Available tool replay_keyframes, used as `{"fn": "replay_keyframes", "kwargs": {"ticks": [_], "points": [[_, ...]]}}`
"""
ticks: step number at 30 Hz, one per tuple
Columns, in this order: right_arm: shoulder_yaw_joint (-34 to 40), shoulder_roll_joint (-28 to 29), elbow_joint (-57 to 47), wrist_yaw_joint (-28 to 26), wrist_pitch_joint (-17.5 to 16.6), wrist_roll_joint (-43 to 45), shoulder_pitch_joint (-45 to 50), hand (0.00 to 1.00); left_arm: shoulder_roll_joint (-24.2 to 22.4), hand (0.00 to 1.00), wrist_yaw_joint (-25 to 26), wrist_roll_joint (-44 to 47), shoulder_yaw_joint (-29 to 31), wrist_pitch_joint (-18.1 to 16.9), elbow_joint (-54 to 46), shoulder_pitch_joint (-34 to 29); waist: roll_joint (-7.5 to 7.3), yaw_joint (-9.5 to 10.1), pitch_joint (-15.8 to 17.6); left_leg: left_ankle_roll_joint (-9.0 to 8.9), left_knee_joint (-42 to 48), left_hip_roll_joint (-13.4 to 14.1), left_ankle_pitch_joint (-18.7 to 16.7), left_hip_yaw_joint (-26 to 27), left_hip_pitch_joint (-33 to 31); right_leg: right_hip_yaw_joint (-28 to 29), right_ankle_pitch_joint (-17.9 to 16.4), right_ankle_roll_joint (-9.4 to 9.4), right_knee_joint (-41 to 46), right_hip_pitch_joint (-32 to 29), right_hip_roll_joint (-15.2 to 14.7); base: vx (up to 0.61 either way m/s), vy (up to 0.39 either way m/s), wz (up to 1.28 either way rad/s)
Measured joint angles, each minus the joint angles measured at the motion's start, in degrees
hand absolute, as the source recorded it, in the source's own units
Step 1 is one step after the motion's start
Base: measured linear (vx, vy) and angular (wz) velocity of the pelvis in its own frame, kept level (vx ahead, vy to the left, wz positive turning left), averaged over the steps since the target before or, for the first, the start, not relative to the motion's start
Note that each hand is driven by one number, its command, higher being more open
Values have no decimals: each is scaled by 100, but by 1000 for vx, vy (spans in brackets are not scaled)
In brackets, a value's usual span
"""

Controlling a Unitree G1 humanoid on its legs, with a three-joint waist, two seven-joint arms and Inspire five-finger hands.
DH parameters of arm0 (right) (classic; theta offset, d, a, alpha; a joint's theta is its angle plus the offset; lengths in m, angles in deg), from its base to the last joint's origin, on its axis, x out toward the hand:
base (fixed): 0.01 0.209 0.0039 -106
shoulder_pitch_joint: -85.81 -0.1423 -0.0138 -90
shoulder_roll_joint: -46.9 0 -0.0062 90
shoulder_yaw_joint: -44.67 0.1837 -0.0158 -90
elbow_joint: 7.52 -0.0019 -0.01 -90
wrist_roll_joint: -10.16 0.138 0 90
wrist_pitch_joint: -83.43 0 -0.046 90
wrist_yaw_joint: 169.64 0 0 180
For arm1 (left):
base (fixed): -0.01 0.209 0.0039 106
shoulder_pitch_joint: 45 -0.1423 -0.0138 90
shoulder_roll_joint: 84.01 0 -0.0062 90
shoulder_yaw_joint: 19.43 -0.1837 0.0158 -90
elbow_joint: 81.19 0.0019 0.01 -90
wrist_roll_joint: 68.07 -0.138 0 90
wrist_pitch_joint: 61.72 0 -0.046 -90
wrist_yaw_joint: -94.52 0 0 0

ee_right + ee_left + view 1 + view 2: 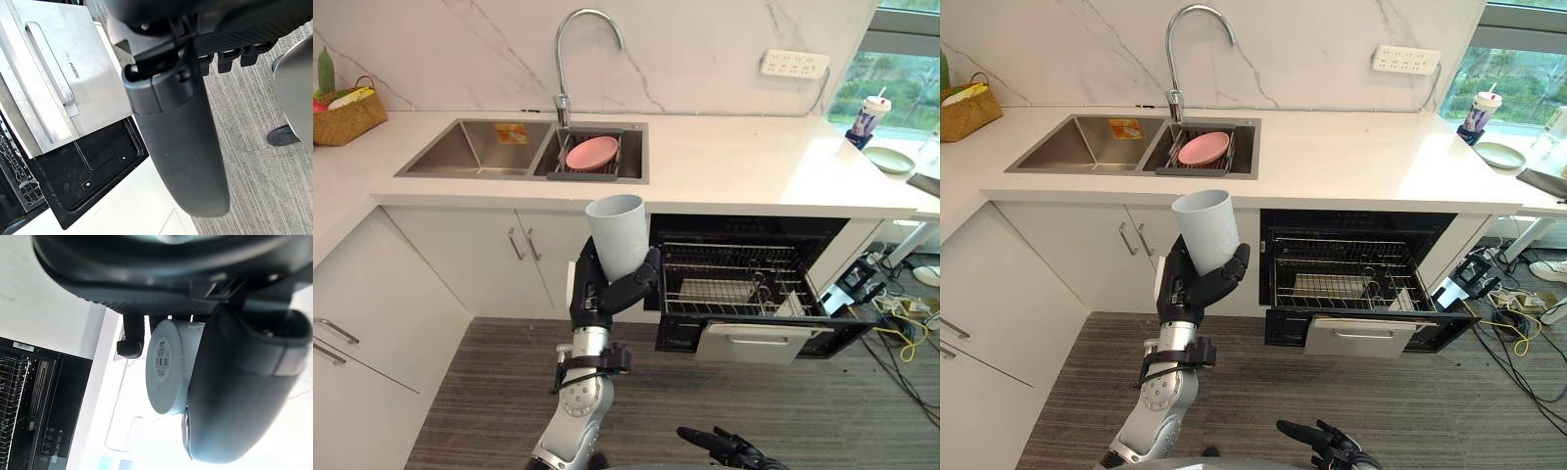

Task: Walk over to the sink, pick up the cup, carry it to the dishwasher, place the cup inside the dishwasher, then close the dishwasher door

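The left hand (603, 292) is raised in front of the white cabinet doors (524, 255), just left of the open dishwasher (744, 279). Its fingers (642, 278) are curled round the lower part of the pale cup (618, 231). The cup stands mouth up, tilted slightly, its rim level with the counter (724, 162) edge. From the left wrist view, the cup's base (166, 367) sits between the thumb (234, 382) on one side and a finger (131, 337) on the other.

The dishwasher's wire rack (734, 284) shows inside, and its door (759, 343) hangs open below. Behind, a pink plate (592, 153) lies in a drain tray in the sink (470, 147), under the faucet (563, 59).

The right hand (726, 447) hangs low over the wood-look floor (480, 392), fingers loosely extended and holding nothing.
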Motion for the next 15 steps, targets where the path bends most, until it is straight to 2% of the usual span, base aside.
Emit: {"fn": "replay_keyframes", "kwargs": {"ticks": [4,6,8,10,11,12,13,15], "points": [[113,78,57,-90,-148,1,10,100,21,0,-96,71,82,21,0,9,0,-81,0,-17,-24,72,-17,143,-34,9,127,28,-271,47,45,-2,-12,-20],[218,119,182,-171,-249,47,27,100,41,0,-273,223,68,138,0,6,-4,-74,-2,-21,3,65,-39,112,-28,-49,165,24,-390,132,38,34,-6,10],[228,111,209,-190,-302,122,78,100,65,0,-334,233,76,204,-1,-34,-11,-30,-5,-54,205,73,-218,120,-119,-57,186,12,-461,176,25,45,-1,6],[295,118,166,-218,-348,194,126,100,68,0,-468,243,148,335,-43,-190,-21,44,58,-157,1727,165,-823,235,-815,-112,225,-38,-501,287,-5,61,3,15],[342,124,167,-204,-365,332,134,100,65,0,-557,282,152,416,-46,-232,-23,32,85,-283,2429,229,-953,281,-1224,-245,247,-46,-505,342,-28,81,1,49],[339,104,173,-149,-404,474,145,100,39,0,-697,387,155,491,-46,-289,-29,35,129,-177,3078,381,-1161,411,-1550,-439,247,-45,-510,381,-15,72,12,63],[335,106,197,-21,-449,641,144,100,31,0,-814,471,166,500,-44,-356,-1,46,150,-105,3189,604,-1209,514,-1602,-544,220,-9,-511,445,9,51,27,48],[341,139,248,164,-585,786,90,100,28,0,-958,517,182,501,-44,-413,-24,86,172,-101,2853,783,-1211,316,-1571,-567,139,48,-489,468,-80,59,113,21]]}}
